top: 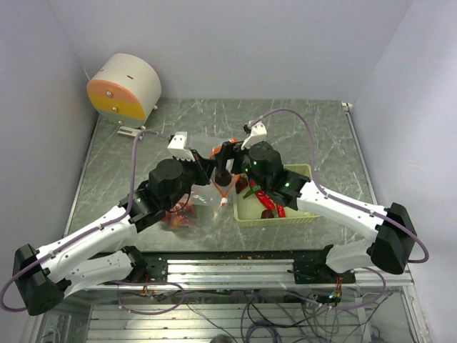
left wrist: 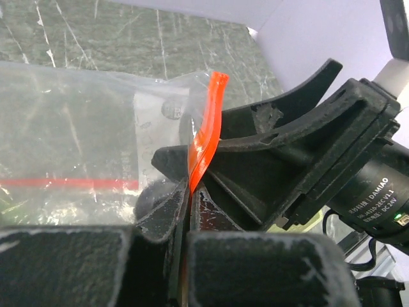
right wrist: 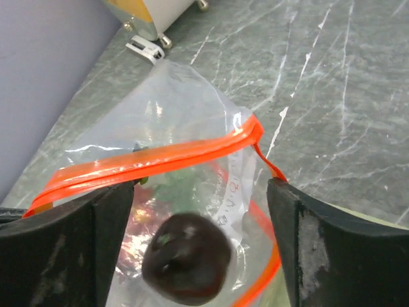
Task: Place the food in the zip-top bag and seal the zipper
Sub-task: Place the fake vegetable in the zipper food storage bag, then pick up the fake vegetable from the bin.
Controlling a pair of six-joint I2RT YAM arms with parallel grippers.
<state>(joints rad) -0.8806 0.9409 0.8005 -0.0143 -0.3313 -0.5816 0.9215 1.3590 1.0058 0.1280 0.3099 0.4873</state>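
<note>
The clear zip-top bag (top: 203, 200) is held up with its mouth open. My left gripper (left wrist: 190, 192) is shut on the orange-red zipper (left wrist: 208, 131) at the middle of the mouth's left side. My right gripper (right wrist: 198, 192) is open right over the mouth, one finger on each side of the zipper (right wrist: 160, 157). A dark purple piece (right wrist: 186, 258) sits loose between the fingers, inside the bag mouth; it also shows in the top view (top: 223, 177). Red and green food (top: 177, 216) lies in the bag's bottom. Red chili peppers (top: 269, 201) lie in the pale green basket (top: 303, 216).
The basket stands to the right of the bag, under my right arm. A white and orange round device (top: 125, 87) stands at the back left corner. Grey walls close in the table on three sides.
</note>
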